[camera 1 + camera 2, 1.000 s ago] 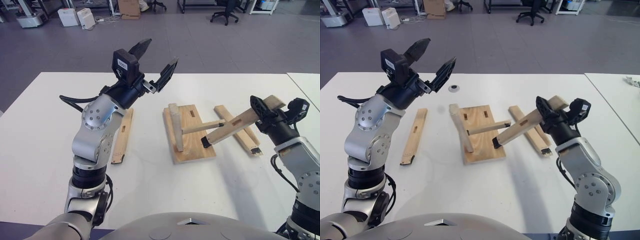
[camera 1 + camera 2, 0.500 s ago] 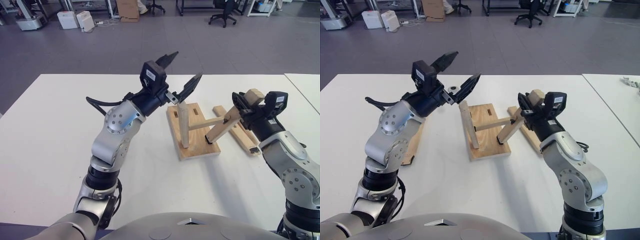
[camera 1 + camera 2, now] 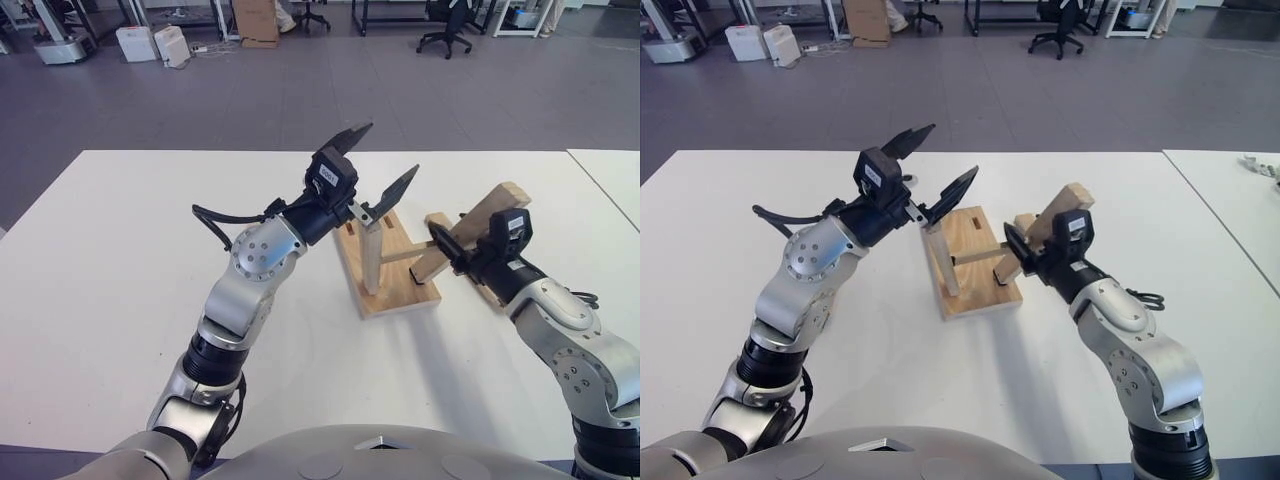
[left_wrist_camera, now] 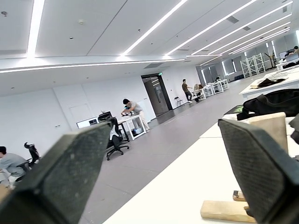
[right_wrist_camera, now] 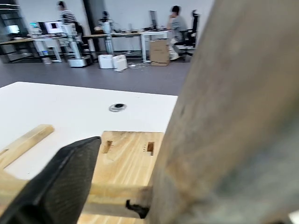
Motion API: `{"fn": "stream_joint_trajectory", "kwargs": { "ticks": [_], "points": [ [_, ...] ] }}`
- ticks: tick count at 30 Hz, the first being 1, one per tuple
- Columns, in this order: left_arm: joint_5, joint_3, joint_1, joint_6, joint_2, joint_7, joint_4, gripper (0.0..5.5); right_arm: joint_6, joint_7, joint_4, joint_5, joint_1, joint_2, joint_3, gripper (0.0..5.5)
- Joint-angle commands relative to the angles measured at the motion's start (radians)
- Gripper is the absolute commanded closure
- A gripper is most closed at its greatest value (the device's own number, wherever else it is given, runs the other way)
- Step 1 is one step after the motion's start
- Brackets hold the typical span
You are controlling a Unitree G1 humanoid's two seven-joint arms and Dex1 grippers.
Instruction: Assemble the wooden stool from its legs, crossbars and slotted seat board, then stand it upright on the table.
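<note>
Nearest to us on the white counter, the slotted seat board lies flat, its long axis running near to far and angled slightly to the left. We can see two slots close to its far edge. One leg stands upright on the board, long axis vertical. From about mid-height of that leg a crossbar runs roughly level to the right and meets a second leg.

The right end effector is clamped around this second leg. The leg is tilted: its dark-tipped low end is at the board's right edge, and its high end points up and to the far right. We cannot tell whether the low end touches the board.

The left end effector hangs above the top of the upright leg with its fingers spread wide, gripping nothing. We cannot tell whether it touches the leg.

Farther back, another wooden piece lies flat on the counter, mostly hidden behind the right end effector.
</note>
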Motion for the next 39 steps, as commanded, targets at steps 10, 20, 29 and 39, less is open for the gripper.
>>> {"fn": "stream_joint_trajectory", "kwargs": {
  "ticks": [10, 20, 29, 39],
  "points": [
    [-0.158, 0.156, -0.078, 0.123, -0.059, 0.061, -0.088, 1.30, -0.126, 0.234, -0.030, 0.138, -0.063, -0.066, -0.163, 2.03],
    [-0.160, 0.061, -0.042, 0.145, 0.118, -0.126, -0.052, 1.30, 0.077, 0.296, 0.281, 0.339, -0.334, -0.264, -0.162, 2.03],
    [-0.367, 0.207, -0.064, 0.144, 0.038, -0.105, -0.013, 1.30, 0.072, 0.265, 0.323, 0.594, -0.459, -0.201, -0.293, 2.03],
    [-0.316, 0.516, 0.217, 0.143, 0.411, -0.191, 0.118, 1.30, -0.013, 0.570, 0.644, 0.188, -0.335, -0.067, 0.094, 2.03]
  ]
}}
